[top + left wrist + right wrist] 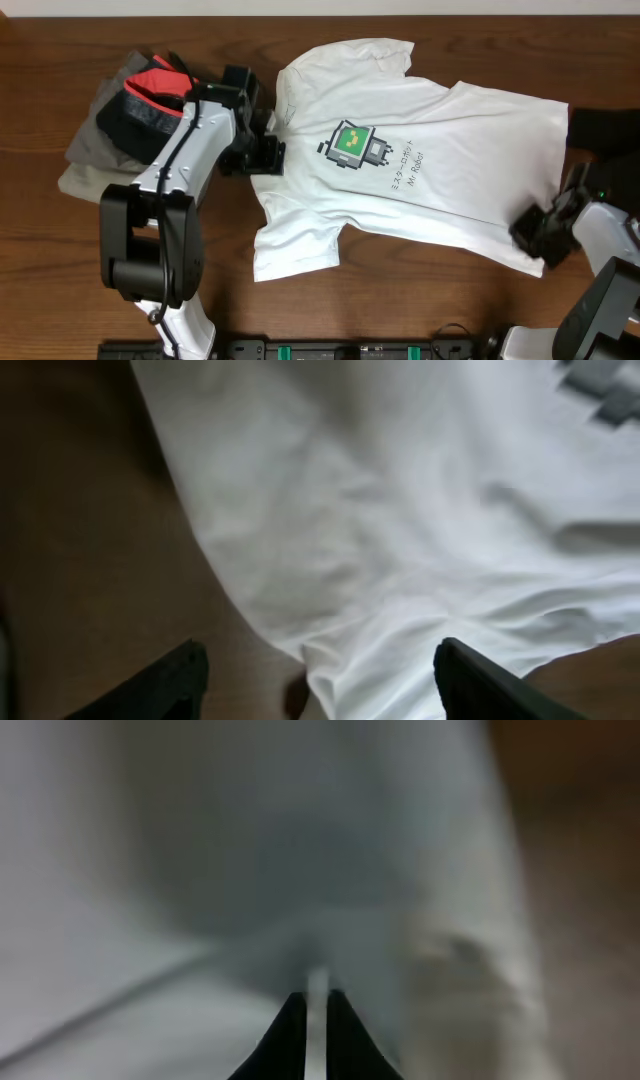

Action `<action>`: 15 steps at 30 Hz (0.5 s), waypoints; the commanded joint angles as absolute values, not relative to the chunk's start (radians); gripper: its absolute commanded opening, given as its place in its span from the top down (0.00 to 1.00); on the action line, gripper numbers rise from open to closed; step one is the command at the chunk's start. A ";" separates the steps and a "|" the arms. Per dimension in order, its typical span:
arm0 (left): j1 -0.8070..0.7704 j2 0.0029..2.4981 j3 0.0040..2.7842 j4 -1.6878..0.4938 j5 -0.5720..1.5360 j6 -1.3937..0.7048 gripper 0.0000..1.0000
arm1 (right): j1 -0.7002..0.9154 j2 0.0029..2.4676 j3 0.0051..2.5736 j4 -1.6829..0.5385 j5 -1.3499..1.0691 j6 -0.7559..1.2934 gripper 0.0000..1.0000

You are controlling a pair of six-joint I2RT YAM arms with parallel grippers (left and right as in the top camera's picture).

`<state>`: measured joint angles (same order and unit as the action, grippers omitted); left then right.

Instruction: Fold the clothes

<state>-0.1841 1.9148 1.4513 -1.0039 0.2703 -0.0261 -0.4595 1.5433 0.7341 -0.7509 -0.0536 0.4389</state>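
The white short-sleeved T-shirt (460,140) lies spread flat across the centre of the wooden surface (60,280), with its collar toward the left of the frame. The chest carries a green-and-black square print (352,146) with small dark lettering (405,165) just to its right. The fabric shows light wrinkles. A pile of garments (120,120) in grey, red and black sits at the upper left, apart from the shirt.

Left tool (262,152): positioned at the shirt's left edge, just above the lower-left sleeve. In the left wrist view the tool (320,690) is spread wide, with its fingers (175,680) on either side of the shirt edge (400,510). It holds nothing.

Right tool (530,232): positioned at the shirt's lower right edge. In the right wrist view, which is blurred, the tool (315,1020) is nearly closed, pinching a thin strip of white fabric (250,840).
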 commanded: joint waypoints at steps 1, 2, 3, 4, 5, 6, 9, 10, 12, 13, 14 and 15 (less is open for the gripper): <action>-0.179 1.892 1.491 -1.012 0.280 -0.028 0.25 | -0.520 1.545 0.712 -0.776 0.167 0.516 0.96; -0.179 1.892 1.497 -1.012 0.280 -0.028 0.24 | -0.540 1.544 0.712 -0.783 0.202 0.516 0.97; -0.179 1.892 1.503 -1.012 0.280 -0.028 0.24 | -0.566 1.544 0.712 -0.784 0.245 0.516 0.98; -0.179 1.892 1.506 -1.010 0.280 -0.028 0.23 | -0.588 1.544 0.715 -0.780 0.272 0.516 0.98; -0.179 1.892 1.509 -1.005 0.280 -0.028 0.22 | -0.615 1.544 0.722 -0.773 0.282 0.516 0.98; -0.179 1.892 1.512 -1.001 0.280 -0.028 0.20 | -0.636 1.544 0.731 -0.765 0.281 0.516 0.96; -0.179 1.892 1.512 -0.985 0.281 -0.028 0.16 | -0.679 1.544 0.780 -0.728 0.232 0.487 0.91; -0.179 1.892 1.512 -0.981 0.281 -0.028 0.16 | -0.680 1.544 0.798 -0.728 0.190 0.463 0.89; -0.180 1.892 1.512 -0.969 0.281 -0.028 0.14 | -0.672 1.544 0.838 -0.734 0.121 0.404 0.85; -0.181 1.892 1.512 -0.960 0.284 -0.028 0.13 | -0.667 1.544 0.855 -0.743 0.118 0.396 0.85; -0.181 1.892 1.512 -0.949 0.290 -0.028 0.12 | -0.662 1.543 0.877 -0.757 0.110 0.395 0.85; -0.181 1.892 1.512 -0.931 0.307 -0.027 0.11 | -0.659 1.541 0.906 -0.774 0.083 0.395 0.85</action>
<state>-0.1841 1.9148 1.4879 -0.9497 0.2832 -0.0261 -0.6693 1.5429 0.8391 -0.7551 0.1432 0.4389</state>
